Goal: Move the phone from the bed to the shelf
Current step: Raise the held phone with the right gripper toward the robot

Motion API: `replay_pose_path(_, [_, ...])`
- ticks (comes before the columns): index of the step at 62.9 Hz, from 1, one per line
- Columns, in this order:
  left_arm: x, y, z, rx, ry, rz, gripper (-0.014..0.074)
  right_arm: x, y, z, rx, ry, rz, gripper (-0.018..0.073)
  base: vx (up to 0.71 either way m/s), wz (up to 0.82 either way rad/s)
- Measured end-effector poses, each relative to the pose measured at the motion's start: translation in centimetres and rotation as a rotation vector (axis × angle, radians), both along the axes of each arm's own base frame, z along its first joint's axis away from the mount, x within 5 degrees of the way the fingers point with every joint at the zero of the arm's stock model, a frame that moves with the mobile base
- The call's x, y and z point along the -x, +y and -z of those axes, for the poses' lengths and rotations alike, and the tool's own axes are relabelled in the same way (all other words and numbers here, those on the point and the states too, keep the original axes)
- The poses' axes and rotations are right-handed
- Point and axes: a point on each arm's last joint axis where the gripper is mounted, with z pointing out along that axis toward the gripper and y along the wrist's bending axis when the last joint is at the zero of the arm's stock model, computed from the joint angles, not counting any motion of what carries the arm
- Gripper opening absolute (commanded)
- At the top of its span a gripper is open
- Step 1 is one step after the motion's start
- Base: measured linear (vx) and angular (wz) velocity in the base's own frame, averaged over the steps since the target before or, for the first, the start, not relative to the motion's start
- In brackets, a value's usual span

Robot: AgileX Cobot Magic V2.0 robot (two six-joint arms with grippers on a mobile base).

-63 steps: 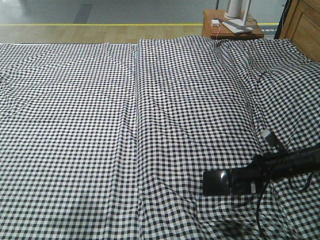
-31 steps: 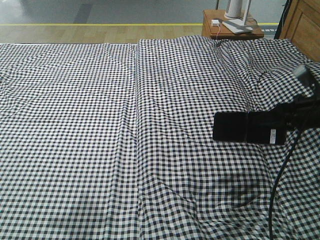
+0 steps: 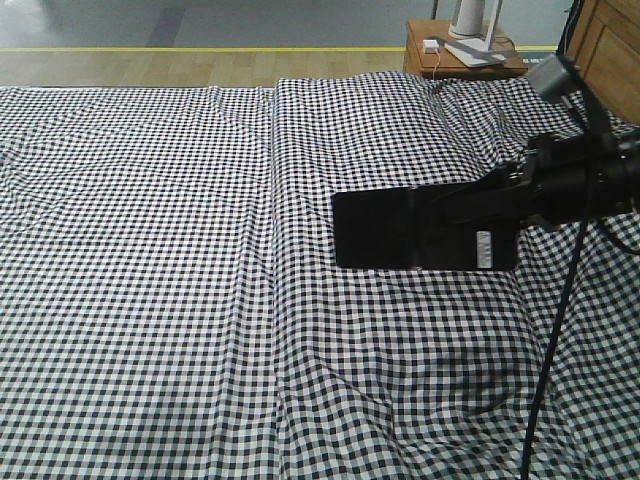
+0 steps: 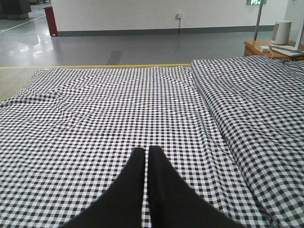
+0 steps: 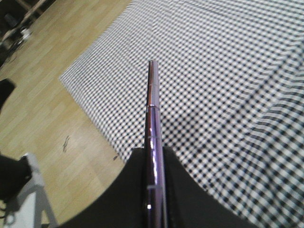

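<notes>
The phone (image 3: 380, 228), flat and glossy black with a small white sticker at its right end, hangs level in the air above the bed (image 3: 150, 250). My right gripper (image 3: 470, 215) is shut on its right end and reaches in from the right edge. In the right wrist view the phone (image 5: 152, 109) shows edge-on, pinkish-purple, pinched between the two black fingers (image 5: 135, 175) of the right gripper (image 5: 153, 152). My left gripper (image 4: 146, 151) is shut on nothing, low over the checked bed (image 4: 95, 104). The shelf is out of view.
A reddish-brown bedside table (image 3: 465, 58) with white items stands beyond the bed's far right corner. A wooden panel (image 3: 605, 50) rises at the top right. Wood floor (image 5: 52, 109) lies past the bed's edge, with a white object (image 5: 33, 190) on it.
My right gripper has lifted the phone off the bed and carried it up and to the left in the front view, where it now looks larger. The left gripper's earlier state is not shown.
</notes>
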Motion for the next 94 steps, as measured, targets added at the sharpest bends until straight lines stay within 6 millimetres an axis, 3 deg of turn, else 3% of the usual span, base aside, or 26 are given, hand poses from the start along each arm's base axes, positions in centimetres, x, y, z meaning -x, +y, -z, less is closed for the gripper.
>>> replay_pose_path(22, [0.0,0.0,0.0,0.0,0.0,0.0,0.0001,4.4,6.3,-2.5,-0.022,-0.032,-0.209,-0.0002,0.0,0.0])
replay_pose_path(35, [0.0,0.0,0.0,0.0,0.0,0.0,0.0001,7.7,8.6,-4.3,-0.039,-0.07,-0.319,-0.0002,0.0,0.0])
replay_pose_path(46, [0.0,0.0,0.0,0.0,0.0,0.0,0.0001,9.2,9.0,-5.2,-0.049,-0.086,-0.358,-0.0002,0.0,0.0])
replay_pose_path(94, [0.0,0.0,0.0,0.0,0.0,0.0,0.0001,9.3,9.0,-5.2,-0.046,-0.089,-0.357,-0.0002,0.0,0.0])
